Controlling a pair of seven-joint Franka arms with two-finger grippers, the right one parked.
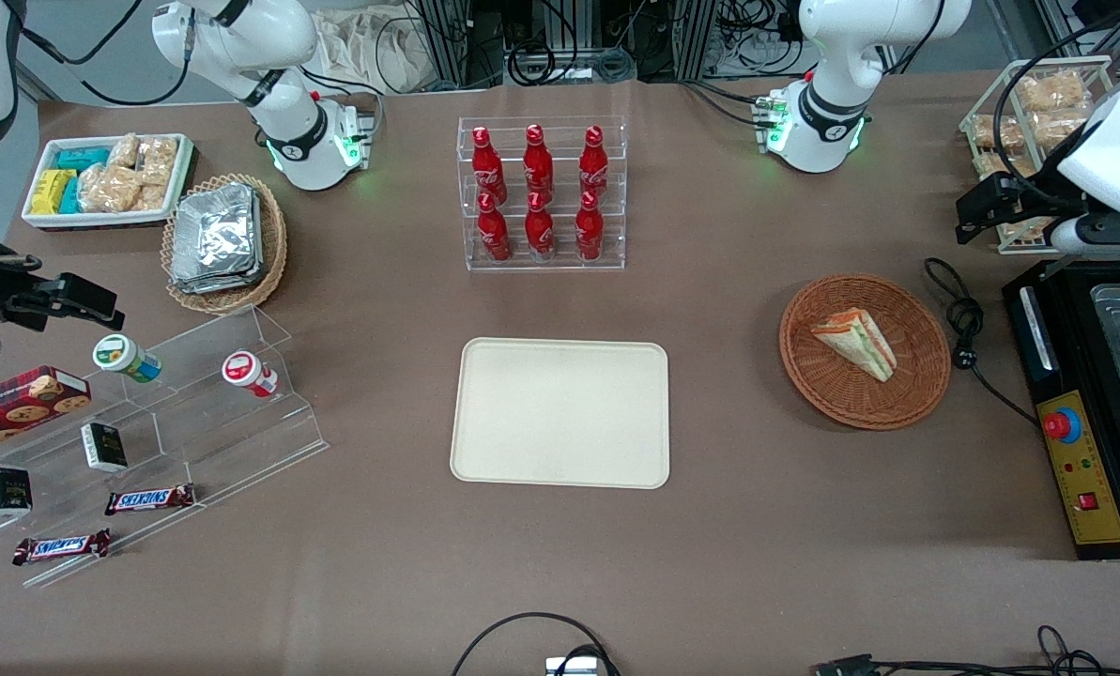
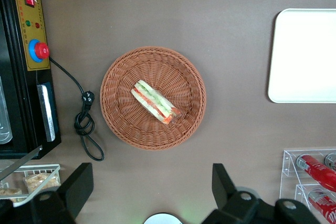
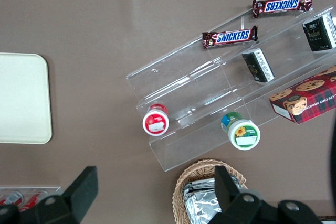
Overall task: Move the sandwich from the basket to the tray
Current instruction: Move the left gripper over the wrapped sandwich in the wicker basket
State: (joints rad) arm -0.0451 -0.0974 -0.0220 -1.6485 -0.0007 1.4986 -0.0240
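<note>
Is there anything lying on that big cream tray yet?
No, the tray is bare; the sandwich lies in the basket, and the open pincer is up above it.

Colours on the brown table, read out from the black gripper (image 2: 149, 192).

Under our gripper, whose two black fingers (image 2: 77, 186) stand wide apart, we note the reddish-brown woven basket (image 2: 121, 124); in it the sandwich (image 2: 154, 102) shows pale bread with green and orange-red layers. Just beside the basket, away from the tray, a black cable (image 2: 84, 127) runs to a black machine (image 1: 1081, 413) with a yellow panel and a red button on blue. Farther from our gripper, toward the parked arm's end, lies the plain cream-beige tray (image 1: 560, 412). Near it, red bottles (image 1: 539, 192) with white script stand in a clear rack.
</note>
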